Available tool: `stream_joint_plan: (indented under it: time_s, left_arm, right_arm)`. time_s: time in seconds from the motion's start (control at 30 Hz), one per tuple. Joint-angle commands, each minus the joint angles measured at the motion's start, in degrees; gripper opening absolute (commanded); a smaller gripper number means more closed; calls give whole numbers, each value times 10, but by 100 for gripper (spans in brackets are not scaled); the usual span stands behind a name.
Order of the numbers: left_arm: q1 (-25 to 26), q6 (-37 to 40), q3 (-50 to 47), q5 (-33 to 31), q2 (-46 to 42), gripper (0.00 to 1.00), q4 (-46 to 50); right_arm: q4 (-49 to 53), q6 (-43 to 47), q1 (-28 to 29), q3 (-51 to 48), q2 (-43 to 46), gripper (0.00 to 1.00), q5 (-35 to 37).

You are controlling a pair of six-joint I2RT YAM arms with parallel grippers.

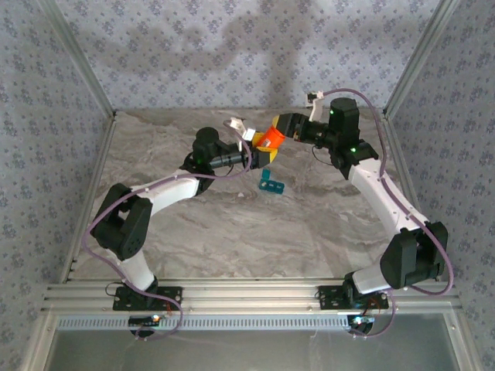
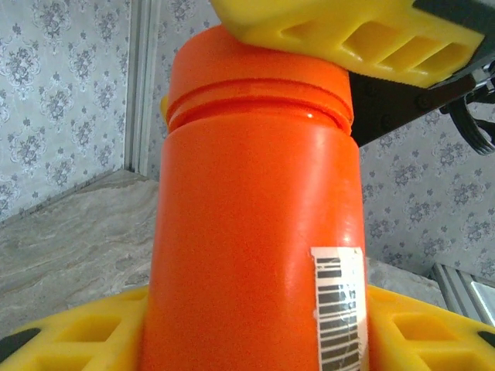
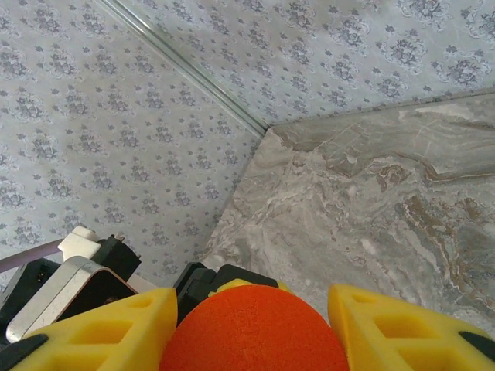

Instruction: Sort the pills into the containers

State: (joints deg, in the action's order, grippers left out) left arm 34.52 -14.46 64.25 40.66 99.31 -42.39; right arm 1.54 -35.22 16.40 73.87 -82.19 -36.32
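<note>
An orange cylindrical bottle (image 1: 268, 141) is held up above the table between both arms. My left gripper (image 1: 264, 154) is shut on its body, which fills the left wrist view (image 2: 255, 232) between my yellow fingers (image 2: 69, 340). My right gripper (image 1: 280, 133) is closed round the bottle's orange cap (image 3: 255, 332), with a yellow finger (image 3: 108, 328) on each side. That right gripper's finger (image 2: 348, 39) lies across the cap top. The teal-blue pill organiser (image 1: 271, 182) lies on the marble table just below the bottle. No pills are visible.
The marble table (image 1: 232, 232) is boxed in by patterned walls and aluminium posts (image 1: 85, 69). The table's back corner (image 3: 267, 127) appears in the right wrist view. A tiny pale speck (image 1: 241, 195) sits left of the organiser; I cannot tell what it is.
</note>
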Motion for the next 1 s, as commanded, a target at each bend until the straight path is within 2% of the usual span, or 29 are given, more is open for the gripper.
stream_joint_plan:
  time_s: [0.0, 0.17, 0.3, 0.53, 0.67, 0.83, 0.9, 0.97]
  left_arm:
    - [3, 10, 27, -3, -19, 0, -22]
    - [10, 37, 27, -28, -27, 0, -1]
    - [22, 62, 22, -57, -33, 0, 6]
    - [42, 93, 19, -97, -31, 0, 20]
    - [43, 91, 17, -102, -25, 0, 13]
    - [42, 90, 17, -103, -19, 0, 13]
    - [42, 91, 17, -104, -18, 0, 14]
    - [42, 89, 15, -105, -17, 0, 13]
  right_arm:
    - [24, -2, 16, 18, -5, 46, 18]
    - [51, -24, 43, 18, -2, 41, 88]
    - [42, -69, 67, -5, 9, 41, 168]
    - [43, -94, 98, -19, 22, 41, 244]
    - [51, -91, 101, -17, 26, 41, 249]
    - [66, -82, 92, 4, 24, 46, 235]
    - [71, -79, 81, 15, 25, 51, 221]
    - [77, -72, 70, 28, 25, 63, 203]
